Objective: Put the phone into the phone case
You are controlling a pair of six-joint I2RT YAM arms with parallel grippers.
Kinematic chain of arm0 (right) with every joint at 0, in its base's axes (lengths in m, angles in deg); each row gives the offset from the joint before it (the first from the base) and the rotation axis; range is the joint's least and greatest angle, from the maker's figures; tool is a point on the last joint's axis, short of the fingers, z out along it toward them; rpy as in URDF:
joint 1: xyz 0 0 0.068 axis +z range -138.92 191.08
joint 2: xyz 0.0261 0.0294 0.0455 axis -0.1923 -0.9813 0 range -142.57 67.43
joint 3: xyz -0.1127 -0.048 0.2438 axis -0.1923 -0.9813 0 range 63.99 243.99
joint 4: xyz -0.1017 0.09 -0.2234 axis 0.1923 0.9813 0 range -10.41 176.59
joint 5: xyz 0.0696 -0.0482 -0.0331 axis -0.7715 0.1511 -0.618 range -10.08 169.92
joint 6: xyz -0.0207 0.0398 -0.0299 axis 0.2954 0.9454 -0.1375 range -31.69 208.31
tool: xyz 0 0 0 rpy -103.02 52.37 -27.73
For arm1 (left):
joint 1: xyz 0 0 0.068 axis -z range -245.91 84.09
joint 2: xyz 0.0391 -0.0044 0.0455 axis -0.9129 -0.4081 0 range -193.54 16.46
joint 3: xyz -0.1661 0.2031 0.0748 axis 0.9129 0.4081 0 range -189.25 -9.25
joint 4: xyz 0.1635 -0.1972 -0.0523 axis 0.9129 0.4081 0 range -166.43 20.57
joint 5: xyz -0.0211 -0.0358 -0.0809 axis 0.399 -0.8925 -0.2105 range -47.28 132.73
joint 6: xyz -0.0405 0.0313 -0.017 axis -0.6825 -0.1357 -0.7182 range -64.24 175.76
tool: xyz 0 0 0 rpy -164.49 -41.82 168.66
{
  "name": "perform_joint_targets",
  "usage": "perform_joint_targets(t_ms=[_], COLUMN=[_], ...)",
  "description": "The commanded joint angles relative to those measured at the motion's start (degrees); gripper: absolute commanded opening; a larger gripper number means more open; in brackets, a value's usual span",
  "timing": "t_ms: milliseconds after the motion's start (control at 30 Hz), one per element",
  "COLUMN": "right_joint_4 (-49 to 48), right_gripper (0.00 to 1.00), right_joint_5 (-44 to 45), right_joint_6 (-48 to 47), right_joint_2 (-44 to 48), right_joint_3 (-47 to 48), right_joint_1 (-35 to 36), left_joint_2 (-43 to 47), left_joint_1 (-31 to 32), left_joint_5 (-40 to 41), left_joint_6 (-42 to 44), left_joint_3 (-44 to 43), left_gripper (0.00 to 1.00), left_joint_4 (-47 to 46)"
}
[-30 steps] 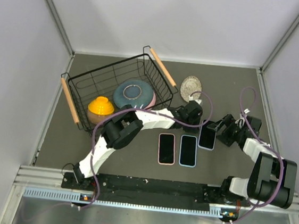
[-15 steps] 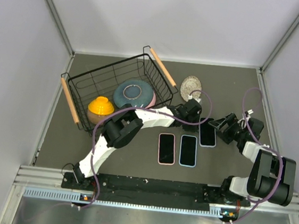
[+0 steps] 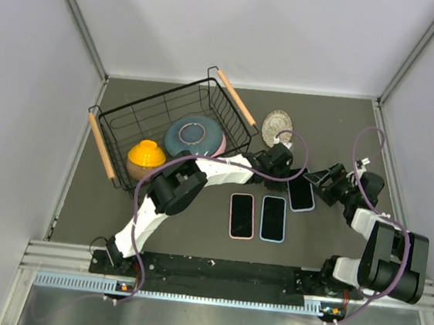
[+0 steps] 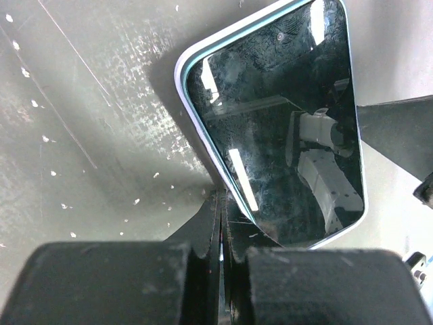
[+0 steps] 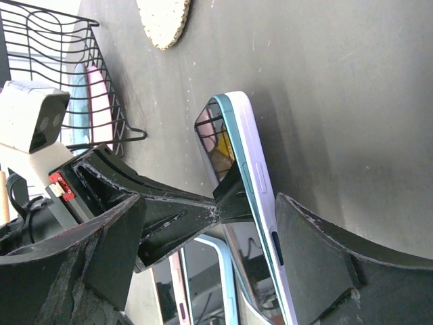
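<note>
The phone, dark screen up with a teal rim, sits in a lilac phone case and lies skewed on the dark mat between both arms. In the right wrist view its near long side is tipped up off the mat. My left gripper is shut, and its joined fingertips press against the phone's left edge. My right gripper is open and straddles the phone from the right. One of its fingers is beside the case's lilac side, and the other stands well apart.
A pink-cased phone and a blue-cased phone lie side by side just left of the work spot. A wire basket at the back left holds a blue dish and a yellow bowl. A round coaster lies behind the grippers.
The phone has turned slightly, its top swinging left. My right gripper has risen a little and narrowed slightly. The left gripper has stayed shut against the phone.
</note>
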Motion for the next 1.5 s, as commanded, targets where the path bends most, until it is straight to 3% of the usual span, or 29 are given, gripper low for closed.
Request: perform_joint_targets(t_ms=[0,300,567,867,1100,1167,1367,1400,1467], right_joint_4=[4.7,5.3,-3.1,-6.4,7.6,8.4,12.5,13.9,16.2], right_gripper=[0.75,0.7,0.7,0.7,0.69,0.66,0.44,0.33,0.21], right_joint_5=[-10.1,-11.9,-14.9,-15.9,-9.3,-8.1,-6.1,-5.4,-3.4], right_joint_6=[-0.6,-2.3,2.4,5.1,-3.0,-3.4,-5.9,-6.3,-8.7], right_joint_2=[-1.1,-2.4,-1.6,-2.6,-2.6,-2.4,-0.2,0.7,2.4], right_joint_3=[0.6,0.2,-2.1,-3.1,-0.3,-0.3,1.1,2.2,3.3], right_joint_1=[1.4,1.4,1.4,1.4,1.4,1.4,1.4,1.3,1.4], left_joint_2=[-0.9,-0.6,-0.4,-0.4,0.2,0.2,2.0,3.2,5.1], left_joint_1=[1.3,1.2,1.1,1.2,1.2,1.2,1.1,1.1,0.9], left_joint_5=[-0.5,-0.2,-0.5,-0.6,-0.4,-0.3,-1.3,-1.4,-0.4], left_joint_6=[0.5,0.7,0.8,0.6,0.8,0.9,1.2,1.7,3.6], left_joint_3=[-1.3,-1.4,-1.7,-1.6,-0.9,-0.9,-0.3,-0.5,-1.2], left_gripper=[0.0,0.0,0.0,0.0,0.0,0.0,0.0,0.0,0.03], left_joint_4=[-2.0,-1.9,-1.8,-1.5,-1.3,-1.3,-0.9,-0.7,0.9])
